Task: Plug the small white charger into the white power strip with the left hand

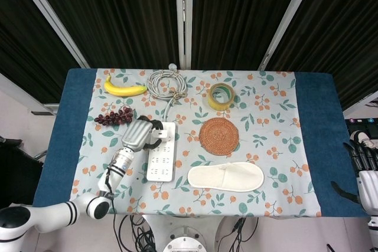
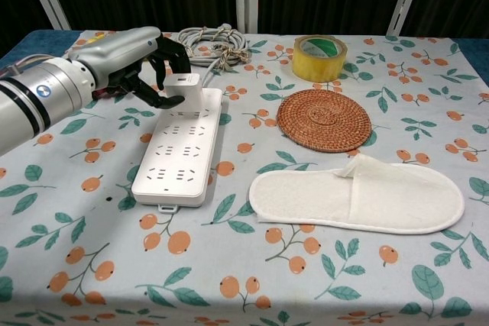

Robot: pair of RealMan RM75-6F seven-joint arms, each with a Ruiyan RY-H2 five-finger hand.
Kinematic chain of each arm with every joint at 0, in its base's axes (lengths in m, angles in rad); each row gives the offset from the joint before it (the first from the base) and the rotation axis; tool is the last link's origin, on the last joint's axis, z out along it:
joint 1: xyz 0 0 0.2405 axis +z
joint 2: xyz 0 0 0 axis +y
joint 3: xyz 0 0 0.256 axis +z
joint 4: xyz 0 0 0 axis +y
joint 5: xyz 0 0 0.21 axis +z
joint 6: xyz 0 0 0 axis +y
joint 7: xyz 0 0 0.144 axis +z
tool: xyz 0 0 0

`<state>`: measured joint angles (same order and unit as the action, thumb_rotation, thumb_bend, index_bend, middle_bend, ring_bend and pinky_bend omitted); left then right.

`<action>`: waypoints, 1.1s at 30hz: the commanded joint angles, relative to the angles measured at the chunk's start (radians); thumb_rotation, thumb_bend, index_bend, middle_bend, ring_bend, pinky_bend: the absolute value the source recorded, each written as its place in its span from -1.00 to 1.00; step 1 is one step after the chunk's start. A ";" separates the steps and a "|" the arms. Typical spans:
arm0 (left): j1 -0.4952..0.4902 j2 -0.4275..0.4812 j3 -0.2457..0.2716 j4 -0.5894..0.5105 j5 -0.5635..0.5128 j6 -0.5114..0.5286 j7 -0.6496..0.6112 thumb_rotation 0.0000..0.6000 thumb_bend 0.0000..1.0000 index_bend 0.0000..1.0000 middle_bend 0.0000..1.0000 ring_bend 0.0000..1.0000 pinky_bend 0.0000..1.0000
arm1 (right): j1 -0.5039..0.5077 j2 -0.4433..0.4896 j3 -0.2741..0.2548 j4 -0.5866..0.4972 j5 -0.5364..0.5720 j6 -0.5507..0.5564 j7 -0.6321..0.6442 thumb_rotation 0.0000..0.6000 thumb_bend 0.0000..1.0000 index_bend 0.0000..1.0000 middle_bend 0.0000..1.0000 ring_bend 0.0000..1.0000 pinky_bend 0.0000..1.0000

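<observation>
1. The left hand pinches the small white charger between its dark fingertips, holding it at the far end of the white power strip, touching or just above the last row of sockets; whether the prongs are seated cannot be told.
2. To do this step well, I judge the charger should stay upright and square to the strip, prongs lined up with the slots, and then be pressed straight down without twisting, since the strip lies loose on the cloth and could skid.
3. The right hand hangs off the table's right edge; its fingers are spread.
4. The strip is a long, hard, glossy plastic slab with rounded corners; its grey cable lies coiled behind it.
5. The floral tablecloth looks soft and smooth.
6. Nearby lie a woven round coaster, a fabric slipper and a yellow tape roll.
</observation>
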<state>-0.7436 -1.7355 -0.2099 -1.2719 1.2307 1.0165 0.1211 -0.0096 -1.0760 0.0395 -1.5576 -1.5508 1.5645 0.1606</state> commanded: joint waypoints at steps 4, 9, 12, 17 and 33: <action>-0.001 -0.010 0.003 0.017 -0.005 -0.010 0.000 1.00 -0.10 0.24 0.37 -0.01 -0.39 | -0.001 -0.001 0.000 0.002 0.001 0.000 0.001 1.00 -0.82 -1.00 -0.97 -1.00 -1.00; -0.002 -0.021 0.001 0.041 -0.014 -0.022 -0.007 1.00 -0.10 0.25 0.38 0.00 -0.39 | -0.002 -0.001 0.000 0.002 0.002 0.001 0.002 1.00 -0.82 -1.00 -0.97 -1.00 -1.00; -0.002 -0.022 0.002 0.048 -0.015 -0.026 -0.009 1.00 -0.09 0.26 0.39 0.00 -0.39 | -0.002 -0.001 0.000 0.002 0.002 0.002 0.002 1.00 -0.82 -1.00 -0.97 -1.00 -1.00; -0.001 -0.026 0.005 0.057 -0.015 -0.033 -0.010 1.00 -0.10 0.27 0.40 0.00 -0.39 | -0.001 -0.002 0.000 0.002 0.001 0.000 0.001 1.00 -0.82 -1.00 -0.97 -1.00 -1.00; 0.009 -0.039 0.012 0.085 -0.015 -0.040 -0.027 1.00 -0.09 0.36 0.48 0.07 -0.39 | -0.005 -0.002 0.000 0.003 0.002 0.006 0.003 1.00 -0.82 -1.00 -0.97 -1.00 -1.00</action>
<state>-0.7348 -1.7744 -0.1982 -1.1877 1.2162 0.9762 0.0943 -0.0149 -1.0779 0.0397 -1.5545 -1.5491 1.5701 0.1632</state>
